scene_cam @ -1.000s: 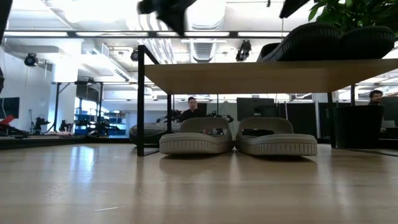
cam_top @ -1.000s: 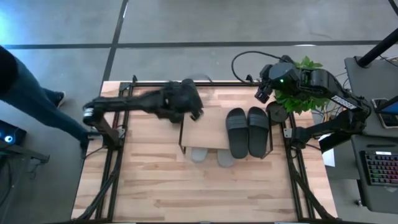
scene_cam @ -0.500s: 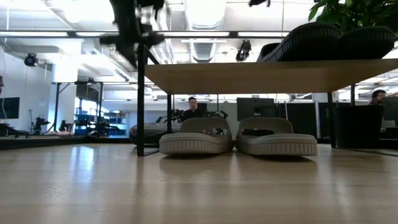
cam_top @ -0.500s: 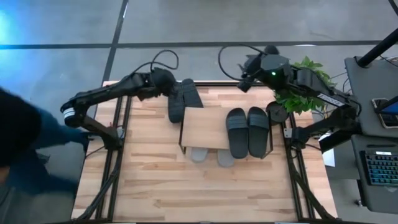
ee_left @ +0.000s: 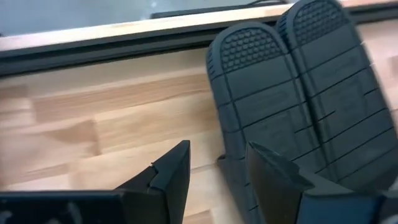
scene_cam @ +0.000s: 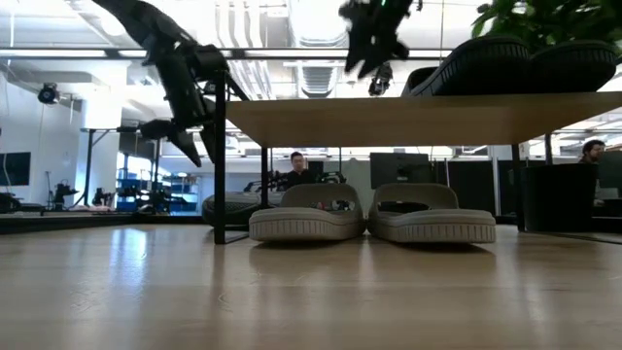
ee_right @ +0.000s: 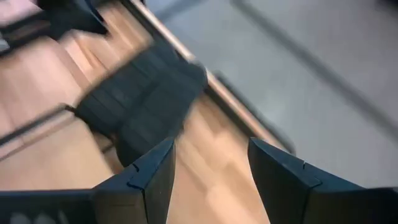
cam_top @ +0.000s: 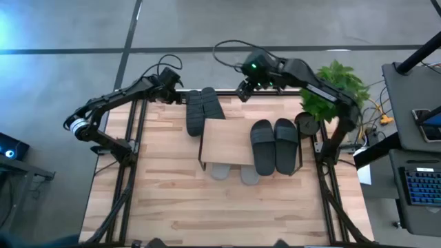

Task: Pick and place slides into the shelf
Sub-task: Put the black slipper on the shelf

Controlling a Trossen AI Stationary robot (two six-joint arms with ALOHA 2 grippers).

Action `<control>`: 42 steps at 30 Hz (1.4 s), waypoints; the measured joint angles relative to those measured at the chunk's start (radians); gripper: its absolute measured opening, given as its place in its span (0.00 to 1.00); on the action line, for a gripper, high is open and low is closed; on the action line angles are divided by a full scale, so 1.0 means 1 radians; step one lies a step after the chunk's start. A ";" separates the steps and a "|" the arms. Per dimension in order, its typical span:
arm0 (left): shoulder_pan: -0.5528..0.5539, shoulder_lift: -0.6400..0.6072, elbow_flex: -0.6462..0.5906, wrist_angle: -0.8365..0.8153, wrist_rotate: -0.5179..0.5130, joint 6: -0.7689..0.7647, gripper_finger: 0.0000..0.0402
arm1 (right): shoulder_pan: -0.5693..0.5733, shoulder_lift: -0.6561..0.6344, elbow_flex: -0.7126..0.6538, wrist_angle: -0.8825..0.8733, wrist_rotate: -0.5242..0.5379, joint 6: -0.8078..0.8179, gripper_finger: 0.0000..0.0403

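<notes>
1. The surface (cam_top: 172, 200) is a light wooden top inside a black frame, standing on a grey floor; a green plant (cam_top: 334, 93) sits off its far right corner, and a desk with a keyboard (cam_top: 420, 186) lies beyond the right edge.
2. In the low view, the room behind is an open office with ceiling lights, and a person (scene_cam: 298, 169) shows far back under the shelf board.
3. The shelf (cam_top: 231, 141) stands mid-surface toward the far edge; the near half of the surface is bare wood.
4. Two dark slides (cam_top: 275, 145) lie side by side on the right end of the shelf's top board, long axes running far to near.
5. Two light grey slides (scene_cam: 369, 216) sit on the lower level, ends facing the low camera.
6. Another dark pair (cam_top: 200, 110) lies sole-up, side by side, just beyond the shelf's far left corner, long axis running far to near, slightly slanted.
7. The left claw (cam_top: 173, 94) hangs spread beside that pair at the far edge, holding nothing.
8. The right claw (cam_top: 244, 88) hovers spread over the far edge, between the sole-up pair and the plant.
</notes>
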 joint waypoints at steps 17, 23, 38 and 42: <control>0.208 0.035 -0.199 0.455 0.502 -0.017 0.35 | -0.144 0.238 0.258 -0.147 -0.058 -0.130 0.48; 0.247 0.112 -0.212 0.479 0.506 -0.009 0.35 | -0.144 0.240 0.255 -0.153 -0.058 -0.132 0.48; 0.271 0.263 -0.199 0.565 0.712 0.044 0.35 | -0.144 0.240 0.253 -0.162 -0.048 -0.110 0.48; 0.271 0.269 -0.199 0.566 0.744 0.099 0.35 | -0.143 0.240 0.253 -0.172 -0.047 -0.106 0.48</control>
